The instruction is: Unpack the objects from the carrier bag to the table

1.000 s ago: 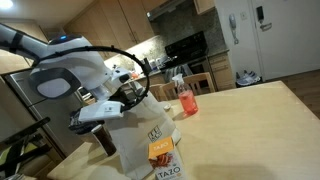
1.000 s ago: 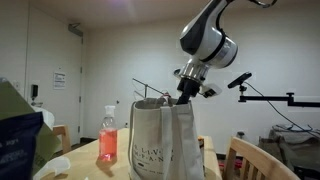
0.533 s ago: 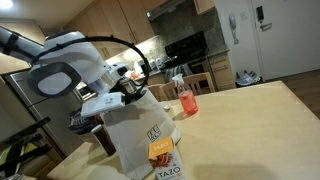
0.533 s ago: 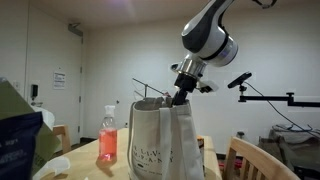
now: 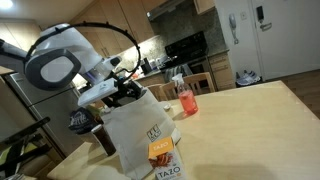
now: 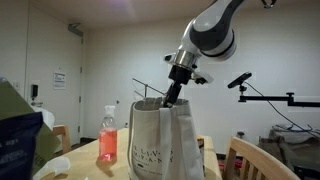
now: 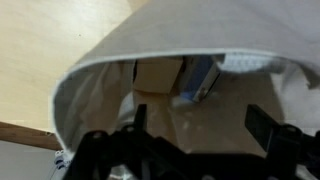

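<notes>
Gripper (image 7: 198,130): released, jaws wide and empty, at the carrier bag (image 6: 165,145) mouth.
Inside bag: tan cardboard box (image 7: 158,75) touching the blue-and-white package (image 7: 198,80).
Bag: upright on the table (image 5: 250,120).

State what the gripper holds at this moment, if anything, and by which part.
Nothing is held. The gripper is open at the mouth of the bag; the cardboard box and blue package lie deeper inside.

This was a home kitchen-diner. In an exterior view, wooden wall cabinets (image 5: 105,22) ran along the back at eleven o'clock. A black stove (image 5: 188,47) stood under a range hood (image 5: 172,9) at twelve. A light-wood dining table (image 5: 250,115) and a wooden chair (image 6: 245,150) filled the foreground.
</notes>
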Robot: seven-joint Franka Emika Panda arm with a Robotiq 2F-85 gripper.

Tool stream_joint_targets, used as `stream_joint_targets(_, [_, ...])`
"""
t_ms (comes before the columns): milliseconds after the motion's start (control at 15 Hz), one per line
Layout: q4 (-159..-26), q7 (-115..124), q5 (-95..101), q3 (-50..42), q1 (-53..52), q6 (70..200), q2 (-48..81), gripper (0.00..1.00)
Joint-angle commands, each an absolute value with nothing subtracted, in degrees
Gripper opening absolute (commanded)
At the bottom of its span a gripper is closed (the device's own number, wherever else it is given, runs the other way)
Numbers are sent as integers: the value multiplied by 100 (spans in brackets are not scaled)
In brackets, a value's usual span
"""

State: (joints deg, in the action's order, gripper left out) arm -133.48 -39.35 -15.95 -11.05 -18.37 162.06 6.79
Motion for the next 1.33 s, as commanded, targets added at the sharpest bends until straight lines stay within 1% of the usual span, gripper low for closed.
stream_joint_targets(0, [-13300, -3213, -856, -367, -1082, 16063, 400, 100])
stream_joint_targets(133, [-13223, -3098, -823, -87, -806, 16023, 448, 100])
stream_joint_targets(200, [-13192, -3242, -1039, -339, -1064, 16030, 513, 100])
stream_joint_targets(733, [-13082, -4310, -2696, -111, -837, 16087, 1027, 100])
stream_joint_targets(800, [-13255, -4023, -2386, -224, -986, 16154, 864, 100])
stream_joint_targets(1267, [-13231, -4196, -2492, -196, -945, 16014, 951, 100])
